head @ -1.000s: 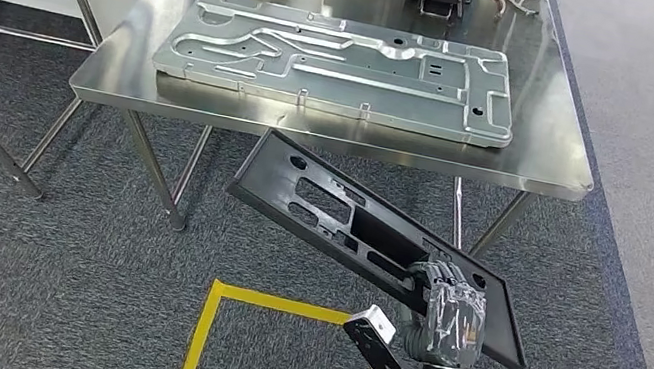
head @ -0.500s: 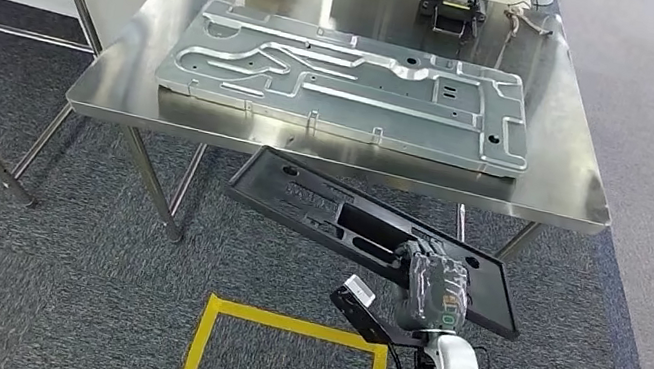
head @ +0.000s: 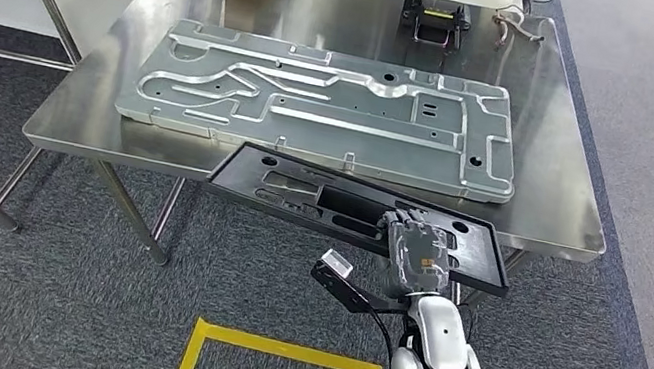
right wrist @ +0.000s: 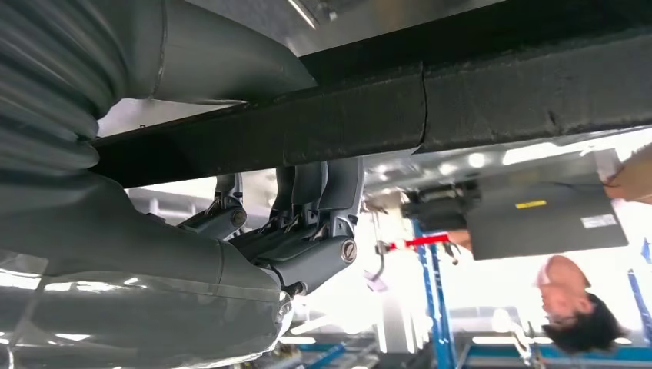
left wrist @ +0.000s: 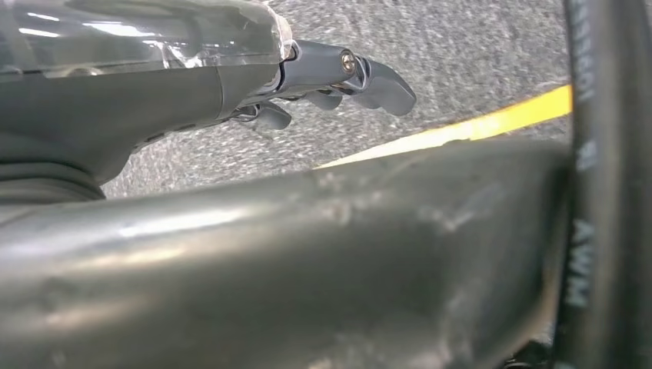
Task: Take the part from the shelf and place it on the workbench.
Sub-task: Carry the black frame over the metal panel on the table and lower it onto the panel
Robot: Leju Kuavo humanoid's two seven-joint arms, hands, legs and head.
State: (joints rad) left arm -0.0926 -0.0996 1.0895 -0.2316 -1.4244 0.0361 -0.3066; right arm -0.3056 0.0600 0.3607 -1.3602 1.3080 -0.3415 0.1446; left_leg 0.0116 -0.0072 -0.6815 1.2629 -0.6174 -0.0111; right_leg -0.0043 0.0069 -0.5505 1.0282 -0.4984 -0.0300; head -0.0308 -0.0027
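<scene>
While black part [head: 354,212] is gripped by right hand [head: 415,251] at 6 o'clock of head view, fingers [right wrist: 323,200] wrapped over its edge are exposed from beneath in right wrist view. Left hand [left wrist: 231,69] is seen hanging over carpet, fingers loosely curled, nothing held. Part held roughly flat, overlapping near edge of workbench [head: 560,221]; long axis run 9-to-3 o'clock. Metal panel [head: 326,108] is laid beyond, toward 12 o'clock. Person [right wrist: 573,300] is glimpsed in right wrist view.
</scene>
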